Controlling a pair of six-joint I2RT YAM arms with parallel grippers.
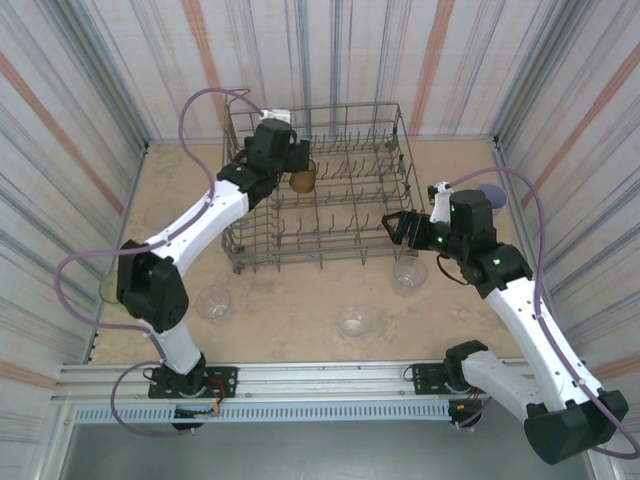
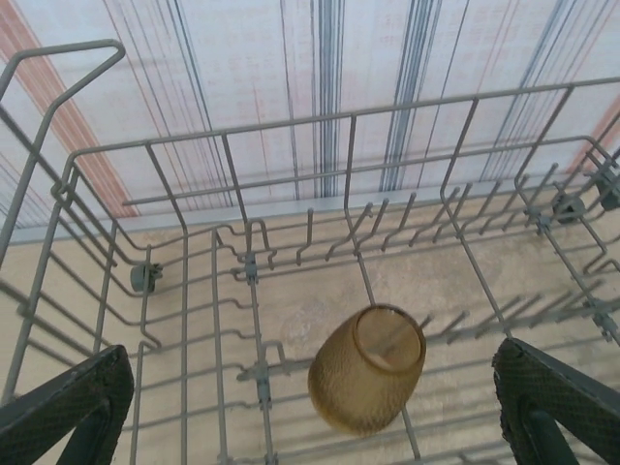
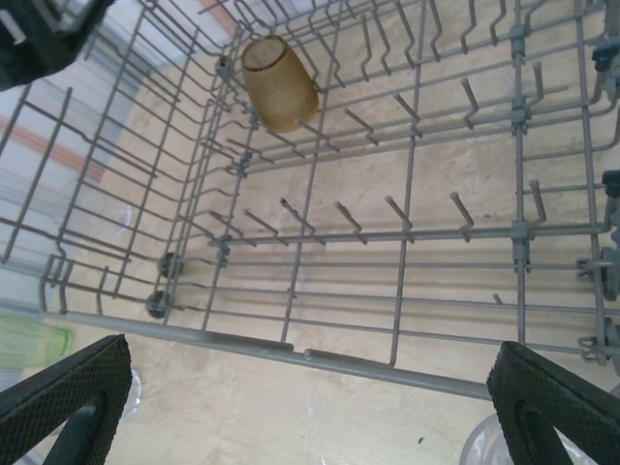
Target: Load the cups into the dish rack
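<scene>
Found the dish rack point(image 1: 340, 215) at the far middle of the desk point(image 1: 300, 335). Saw the amber cup point(image 1: 303, 180) inside it, in the left part, tipped on the tines with its base slanting upward. Noted the left gripper point(image 1: 298, 162) hanging just above that cup, jaws wide apart and empty. From the wrist, caught the amber cup point(image 2: 368, 368) lying between the two dark fingers point(image 2: 68, 407), clear of both. Noted the right gripper point(image 1: 397, 226) at the rack's near right corner, outside the wire, jaws likewise spread and holding nothing, facing across the rack floor toward the amber cup point(image 3: 279, 82). Counted on the desk, outside the rack, a clear cup point(image 1: 213, 302) by the left arm, a second clear cup point(image 1: 357, 321) near the front middle, and a third clear cup point(image 1: 410, 272) just below the right gripper. Made out a lavender cup point(image 1: 490, 195) beyond the right arm and a yellow-green cup point(image 1: 107, 288) half hidden behind the left elbow.
</scene>
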